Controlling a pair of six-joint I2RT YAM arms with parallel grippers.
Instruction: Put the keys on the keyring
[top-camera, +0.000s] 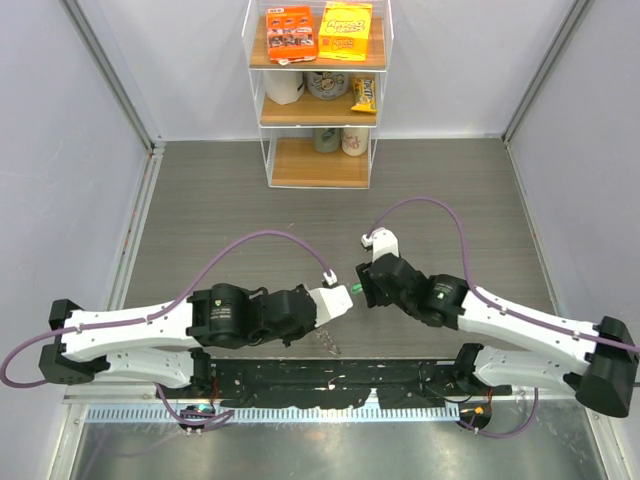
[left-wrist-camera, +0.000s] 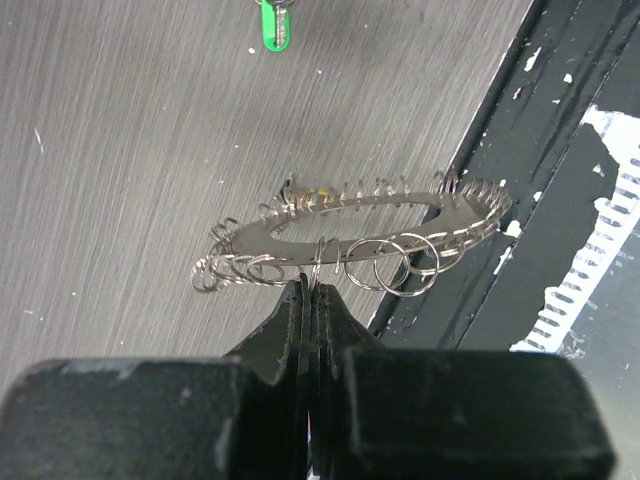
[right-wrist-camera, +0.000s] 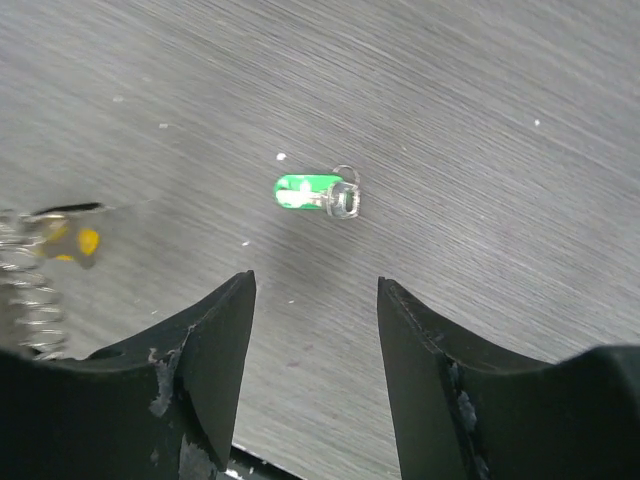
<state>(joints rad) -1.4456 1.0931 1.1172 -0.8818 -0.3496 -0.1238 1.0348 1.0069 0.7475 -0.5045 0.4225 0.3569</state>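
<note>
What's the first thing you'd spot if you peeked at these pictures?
The bright green key pops out, lying on the grey table just ahead of the right fingers, which are spread open. Next comes the spiky keyring, pinched at one edge by the left fingers.

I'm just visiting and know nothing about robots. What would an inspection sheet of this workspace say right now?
Surface: grey streaked table, a few white specks.
Job's things: keyring held by its near rim; green key lying flat on the table, apart from it.
Clutter: nothing seen.
Grippers: left gripper shut on the keyring; right gripper open above the green key.
Cables: purple cables arching over each arm.
Surroundings: shelf at the back with snack packs and mugs; pale walls.
</note>
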